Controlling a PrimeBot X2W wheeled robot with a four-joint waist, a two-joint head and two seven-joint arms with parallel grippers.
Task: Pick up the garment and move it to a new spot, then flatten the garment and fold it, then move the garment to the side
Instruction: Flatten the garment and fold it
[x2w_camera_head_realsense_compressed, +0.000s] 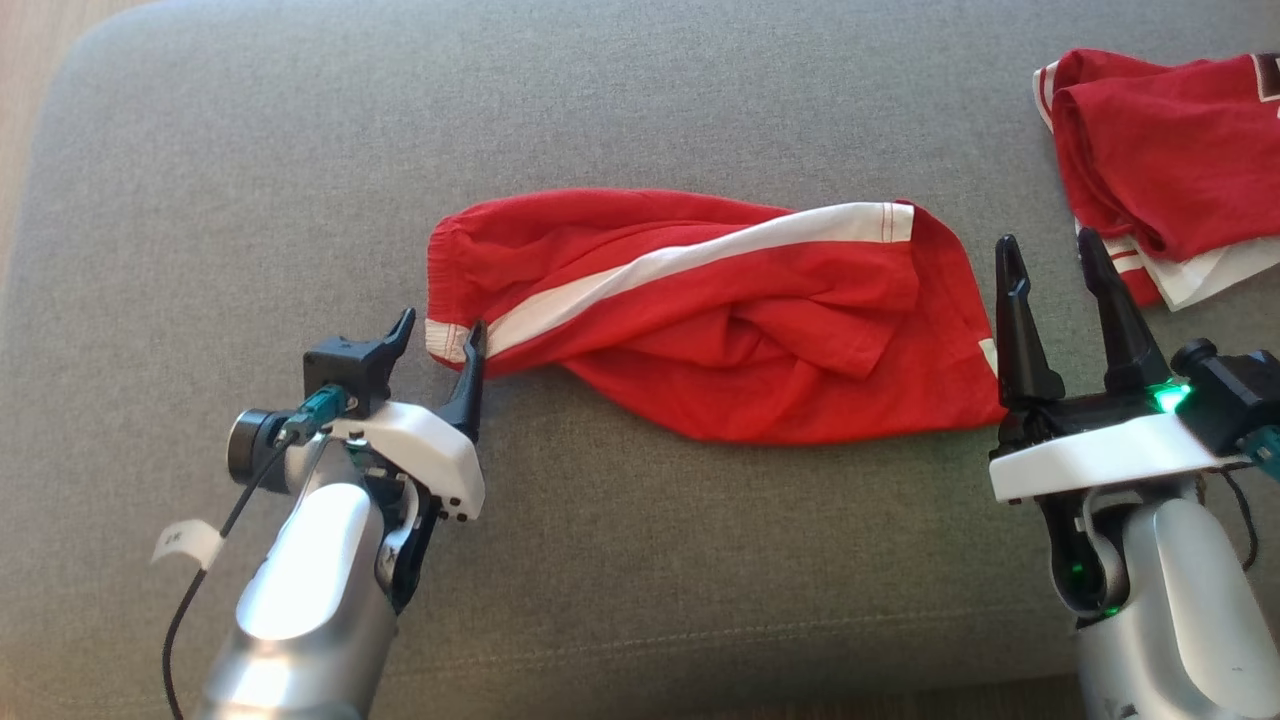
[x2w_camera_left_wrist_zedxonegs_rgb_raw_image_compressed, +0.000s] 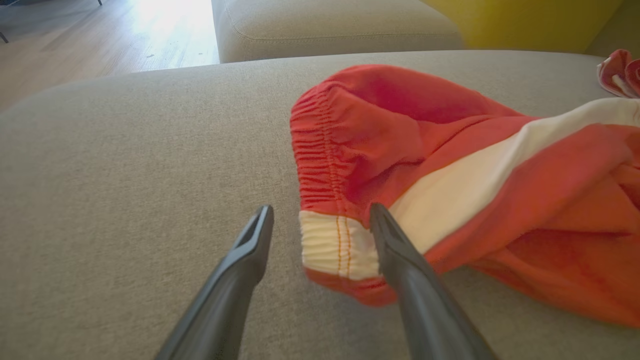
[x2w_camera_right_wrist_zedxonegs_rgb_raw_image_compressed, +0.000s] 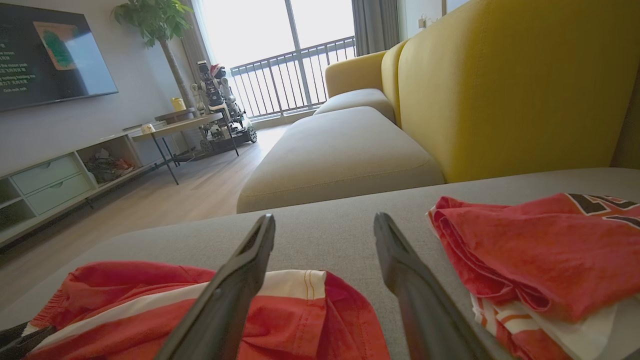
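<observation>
Grip released on both sides, nothing held: left gripper (x2w_camera_head_realsense_compressed: 441, 322) astride the white waistband corner (x2w_camera_left_wrist_zedxonegs_rgb_raw_image_compressed: 330, 245) of the red shorts (x2w_camera_head_realsense_compressed: 750, 330), right gripper (x2w_camera_head_realsense_compressed: 1046, 245) just beside their hem end. Lying rumpled on the grey sofa cushion (x2w_camera_head_realsense_compressed: 250, 200), near a red jersey (x2w_camera_head_realsense_compressed: 1170, 140) at right. Probably light, limp, apt to sag; best pinched at elastic waistband and hem.

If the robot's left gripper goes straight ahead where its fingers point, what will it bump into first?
Probably the red shorts: the open left gripper has the white end of their waistband between its fingers, so that corner comes first. Depth is hard to judge.
</observation>
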